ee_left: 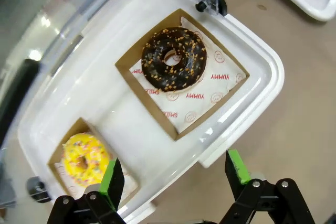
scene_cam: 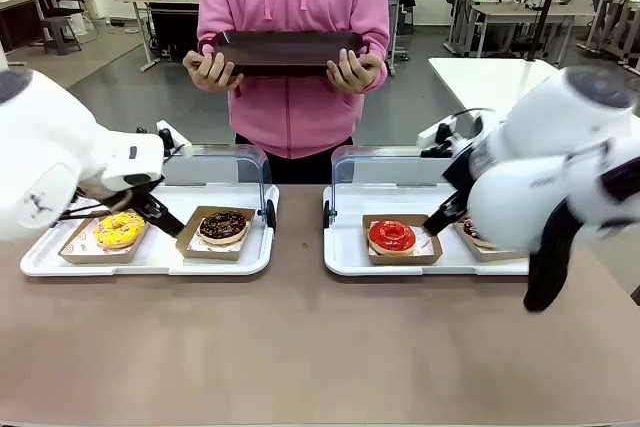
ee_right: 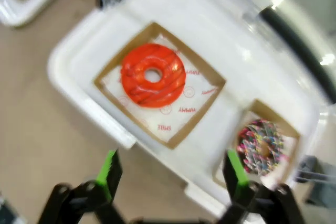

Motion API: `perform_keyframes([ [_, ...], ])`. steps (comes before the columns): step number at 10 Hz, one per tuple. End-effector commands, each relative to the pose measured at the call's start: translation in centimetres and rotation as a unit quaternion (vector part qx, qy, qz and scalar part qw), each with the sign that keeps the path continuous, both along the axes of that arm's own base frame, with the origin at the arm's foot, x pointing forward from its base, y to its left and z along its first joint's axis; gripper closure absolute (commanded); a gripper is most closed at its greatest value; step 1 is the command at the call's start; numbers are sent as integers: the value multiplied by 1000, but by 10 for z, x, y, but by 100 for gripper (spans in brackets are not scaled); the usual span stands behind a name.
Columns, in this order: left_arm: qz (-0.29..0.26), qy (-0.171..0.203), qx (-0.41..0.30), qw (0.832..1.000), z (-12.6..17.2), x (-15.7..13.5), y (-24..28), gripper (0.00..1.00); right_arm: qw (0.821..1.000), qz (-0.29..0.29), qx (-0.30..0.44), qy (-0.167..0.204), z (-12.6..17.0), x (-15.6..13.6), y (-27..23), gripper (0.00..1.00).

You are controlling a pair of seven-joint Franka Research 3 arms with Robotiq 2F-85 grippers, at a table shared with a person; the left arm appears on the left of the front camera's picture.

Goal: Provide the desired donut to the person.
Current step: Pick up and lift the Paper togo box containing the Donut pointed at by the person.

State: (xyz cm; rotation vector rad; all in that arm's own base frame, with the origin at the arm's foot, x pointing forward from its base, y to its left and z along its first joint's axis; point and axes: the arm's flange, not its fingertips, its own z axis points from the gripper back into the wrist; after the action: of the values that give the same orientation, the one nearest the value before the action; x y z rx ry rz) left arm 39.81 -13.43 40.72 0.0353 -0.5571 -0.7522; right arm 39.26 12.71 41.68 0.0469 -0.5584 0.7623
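The person (scene_cam: 292, 97) in a pink hoodie stands across the table holding a dark tray (scene_cam: 285, 51) in both hands. In the left white tray, a yellow sprinkled donut (scene_cam: 120, 230) (ee_left: 84, 158) and a chocolate donut (scene_cam: 223, 226) (ee_left: 173, 59) each lie in a cardboard box. A red donut (scene_cam: 392, 236) (ee_right: 153, 75) and a multicolour sprinkled donut (ee_right: 260, 147), partly hidden in the front view, lie in the right tray. My left gripper (scene_cam: 165, 217) (ee_left: 176, 174) hovers open above the left tray's near edge. My right gripper (scene_cam: 438, 222) (ee_right: 170, 169) hangs open over the right tray's near edge.
Both white trays (scene_cam: 250, 262) (scene_cam: 345, 259) have clear lids (scene_cam: 225, 162) standing open at the back. Brown tabletop (scene_cam: 300, 347) lies bare in front of and between the trays. Other tables stand far behind the person.
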Motion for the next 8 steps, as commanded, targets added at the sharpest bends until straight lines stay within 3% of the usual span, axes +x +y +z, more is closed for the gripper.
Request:
perform_keyframes([
  [1,-75,6,-28,997,27,-68,69,0,993,112,15,34,43,-51,-98,0],
  [4,-121,22,-161,979,43,-104,152,0,977,197,87,-5,64,-79,-166,0],
  [8,-93,-28,-182,979,47,-123,189,0,967,185,156,-82,74,-85,-205,0],
])
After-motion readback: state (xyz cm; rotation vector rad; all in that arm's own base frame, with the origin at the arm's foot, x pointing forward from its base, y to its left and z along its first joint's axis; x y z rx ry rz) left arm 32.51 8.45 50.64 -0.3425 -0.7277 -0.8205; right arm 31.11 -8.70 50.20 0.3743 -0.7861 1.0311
